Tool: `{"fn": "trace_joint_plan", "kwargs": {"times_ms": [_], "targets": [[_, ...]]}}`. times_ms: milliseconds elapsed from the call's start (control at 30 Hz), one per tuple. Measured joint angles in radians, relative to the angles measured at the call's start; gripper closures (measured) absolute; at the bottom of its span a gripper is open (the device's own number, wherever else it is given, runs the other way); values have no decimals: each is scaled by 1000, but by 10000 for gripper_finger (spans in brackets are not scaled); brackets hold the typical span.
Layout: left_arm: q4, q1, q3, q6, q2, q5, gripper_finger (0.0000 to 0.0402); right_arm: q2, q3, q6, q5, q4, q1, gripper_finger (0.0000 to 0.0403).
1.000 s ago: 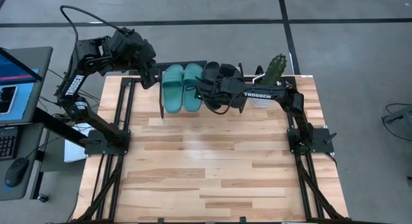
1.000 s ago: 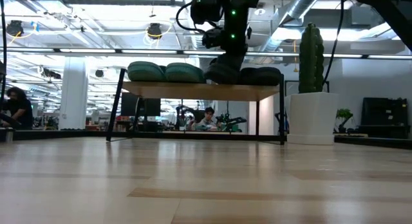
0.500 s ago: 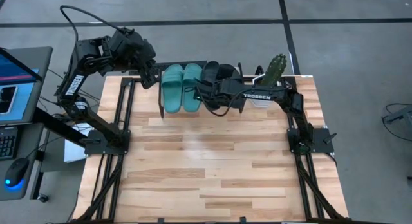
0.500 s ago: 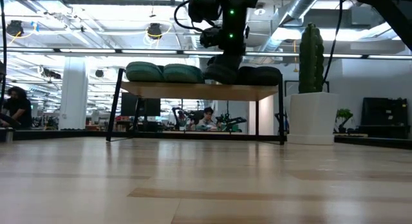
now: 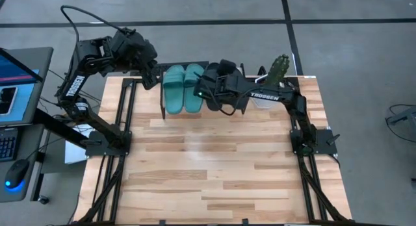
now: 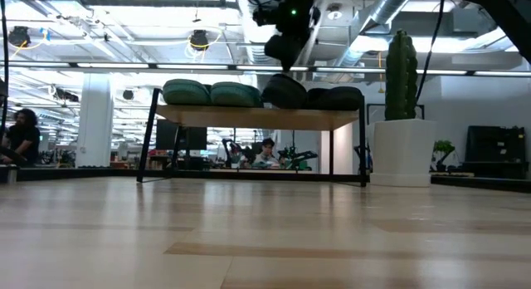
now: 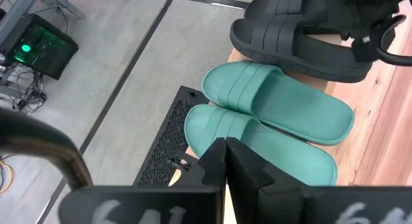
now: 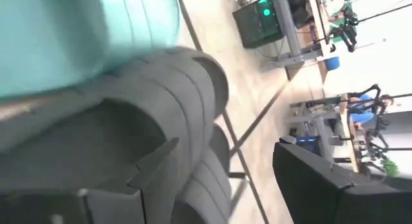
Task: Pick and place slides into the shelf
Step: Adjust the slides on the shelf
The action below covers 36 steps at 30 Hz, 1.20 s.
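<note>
All four slides sit on the shelf at the table's far edge: teal pair on its left half, black pair right beside them, cactus pot just past the shelf's right end. Right end effector hovers just above the black slides, fingers spread wide, holding nothing. Left end effector near the shelf's left end, above the teal slides, fingers pressed together, empty.

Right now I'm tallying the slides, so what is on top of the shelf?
On the shelf lie two teal slides and two black slides in a row. In the high view the right claw covers part of the black pair.
</note>
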Motion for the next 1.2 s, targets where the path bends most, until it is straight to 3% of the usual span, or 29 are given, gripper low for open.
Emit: {"fn": "trace_joint_plan", "kwargs": {"times_ms": [200,367,500,667,767,867,1200], "targets": [[0,-26,0,0,0,3,401,0,69,-43,69,-51,31,182],[0,-54,0,0,0,3,401,-2,96,-247,193,130,9,218],[0,-81,0,-4,0,1,401,2,96,-391,213,234,-59,285],[0,-107,0,-16,0,-2,401,3,55,-404,165,234,-143,391],[0,-118,0,-19,0,-2,401,4,30,-409,161,237,-186,393],[0,-128,0,-22,0,-4,402,20,-1,-395,88,260,-203,400],[0,-133,0,-43,0,-31,401,138,-17,-396,18,262,-145,403]]}}
